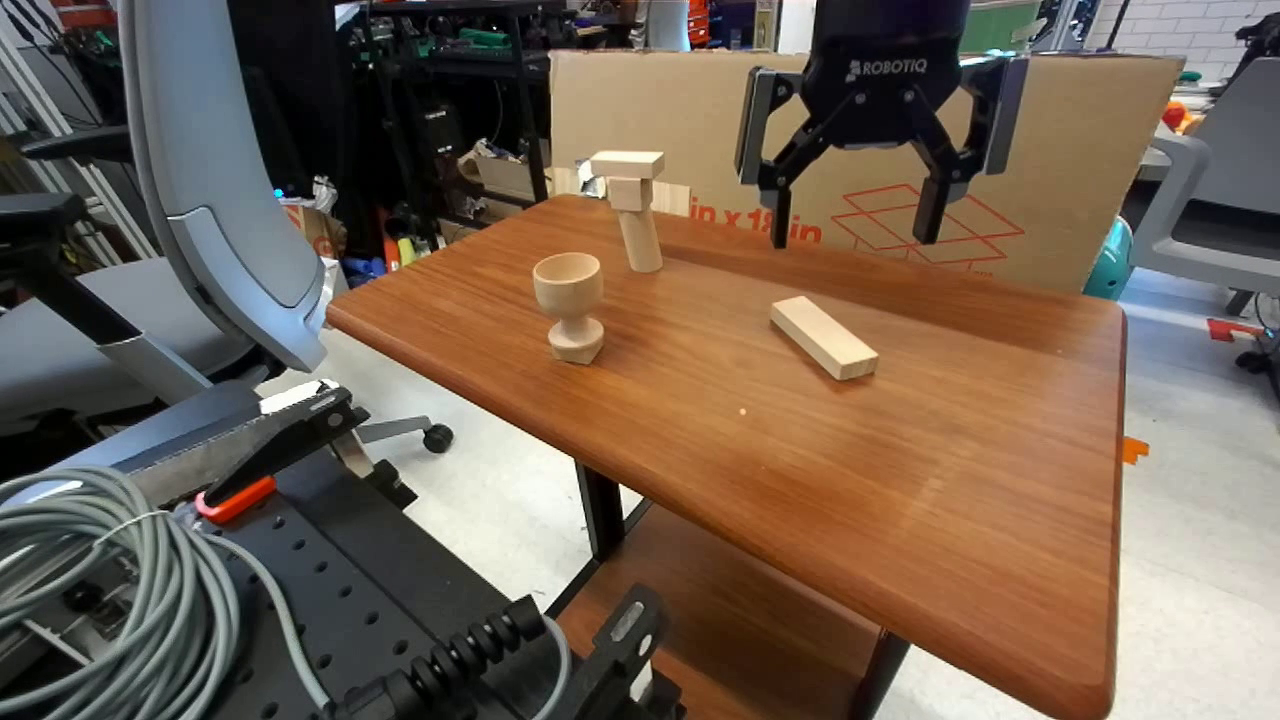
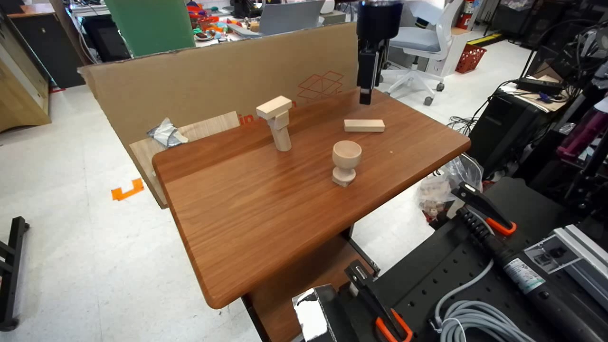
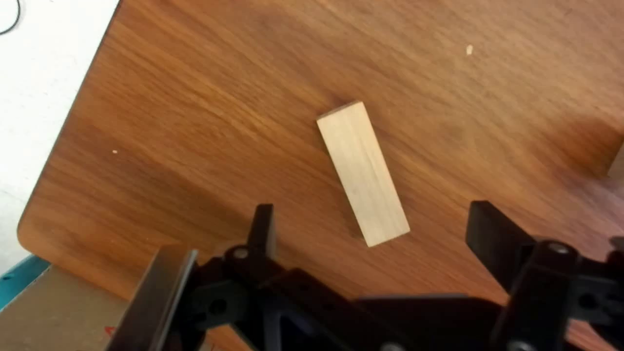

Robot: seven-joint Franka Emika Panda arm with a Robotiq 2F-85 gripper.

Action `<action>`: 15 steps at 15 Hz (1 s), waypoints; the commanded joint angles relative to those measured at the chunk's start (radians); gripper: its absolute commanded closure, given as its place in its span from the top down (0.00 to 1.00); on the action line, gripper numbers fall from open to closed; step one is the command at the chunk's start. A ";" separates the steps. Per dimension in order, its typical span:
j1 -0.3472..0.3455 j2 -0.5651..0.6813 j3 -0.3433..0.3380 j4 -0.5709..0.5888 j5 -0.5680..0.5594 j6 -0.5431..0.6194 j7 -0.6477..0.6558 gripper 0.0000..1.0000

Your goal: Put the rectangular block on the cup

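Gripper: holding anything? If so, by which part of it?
Nothing is held: the gripper is open and empty, and the rectangular block lies on the table.

Table [image 1: 950, 480] is just brown wood, got a block [image 1: 822, 337] lying flat on it — plus a cup [image 1: 569, 297] and T-shaped piece [image 1: 638, 235] standing up.

wrist view | gripper [image 3: 373, 207] cropped at bottom | tan object [image 3: 618, 165] cropped at right, unclear | speck [image 3: 469, 49] unidentifiable

Brown table [image 1: 960, 480], pale floor [image 2: 95, 266], grey chair [image 1: 215, 170], white brick wall [image 1: 1190, 35].
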 commanded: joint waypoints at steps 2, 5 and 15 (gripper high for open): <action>-0.012 0.038 0.010 0.044 -0.085 -0.099 -0.002 1.00; -0.014 0.056 0.008 0.054 -0.125 -0.123 -0.008 1.00; -0.008 0.155 0.036 0.142 -0.143 -0.141 -0.029 1.00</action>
